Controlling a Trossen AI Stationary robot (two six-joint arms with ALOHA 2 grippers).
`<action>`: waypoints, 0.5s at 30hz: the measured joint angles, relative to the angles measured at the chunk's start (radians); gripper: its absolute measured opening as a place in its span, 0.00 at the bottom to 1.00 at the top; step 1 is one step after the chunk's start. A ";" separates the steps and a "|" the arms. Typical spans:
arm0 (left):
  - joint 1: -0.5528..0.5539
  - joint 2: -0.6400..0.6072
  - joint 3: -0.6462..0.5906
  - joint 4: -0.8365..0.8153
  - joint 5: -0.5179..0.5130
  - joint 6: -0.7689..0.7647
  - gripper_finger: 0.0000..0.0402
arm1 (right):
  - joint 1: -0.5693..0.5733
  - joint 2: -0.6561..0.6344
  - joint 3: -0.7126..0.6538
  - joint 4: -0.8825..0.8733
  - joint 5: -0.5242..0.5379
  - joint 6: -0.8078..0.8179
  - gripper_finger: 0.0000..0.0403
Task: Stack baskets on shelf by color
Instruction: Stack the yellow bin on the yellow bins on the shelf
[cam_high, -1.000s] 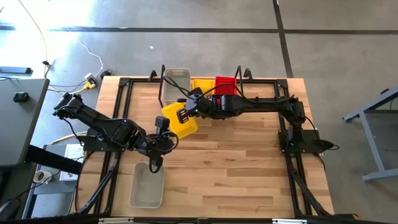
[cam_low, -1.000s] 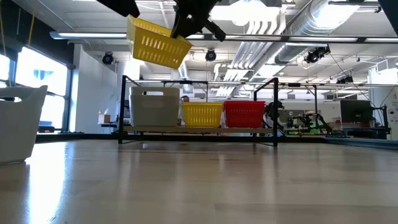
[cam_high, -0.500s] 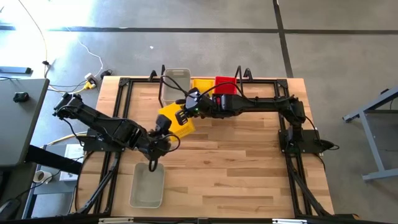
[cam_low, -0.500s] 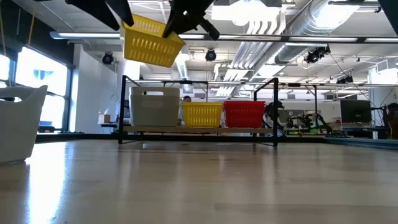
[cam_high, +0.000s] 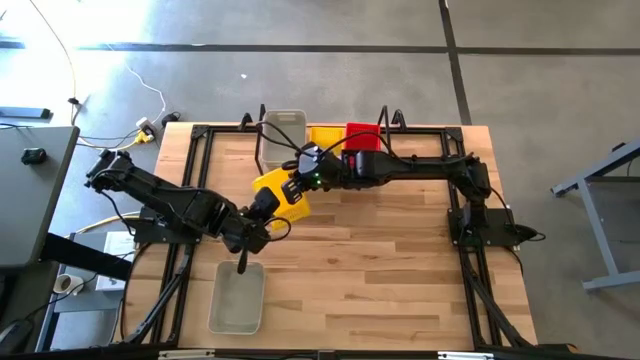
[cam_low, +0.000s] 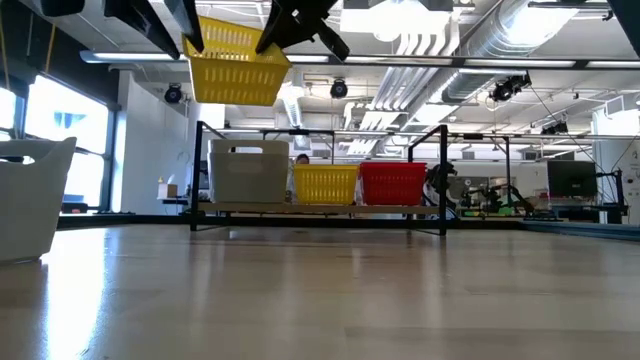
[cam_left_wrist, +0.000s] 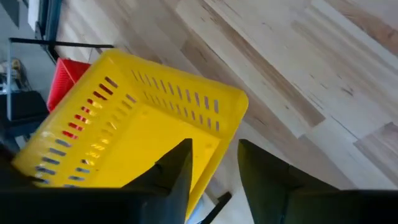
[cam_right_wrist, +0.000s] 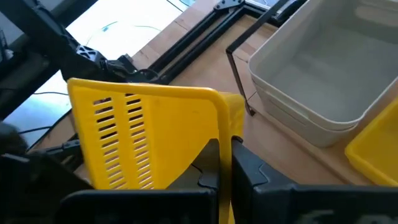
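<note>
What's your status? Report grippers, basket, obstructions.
Right gripper shut on yellow basket, held above the table. Left gripper closing around its rim. Grey basket sits near the front-left edge, out of the way.

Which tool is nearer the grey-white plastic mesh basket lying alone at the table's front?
Left. The left tool hangs just above and behind that grey-white basket; the right tool is farther back, clamped on the raised yellow basket.

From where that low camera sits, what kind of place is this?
Probably a robotics lab or workshop in an industrial building: bare ducts run across the open ceiling, workbenches with monitors fill the room behind, and two arms work at a wooden table on a concrete floor.
</note>
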 joint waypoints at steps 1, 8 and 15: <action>0.004 0.000 0.000 -0.002 0.002 -0.002 0.28 | 0.001 0.000 0.007 -0.004 -0.001 -0.008 0.00; 0.022 0.000 0.000 -0.007 0.000 0.047 0.15 | 0.002 0.000 0.047 -0.051 -0.032 -0.012 0.00; 0.019 0.000 0.000 -0.007 -0.006 0.129 0.04 | 0.004 0.000 0.074 -0.107 -0.037 0.012 0.00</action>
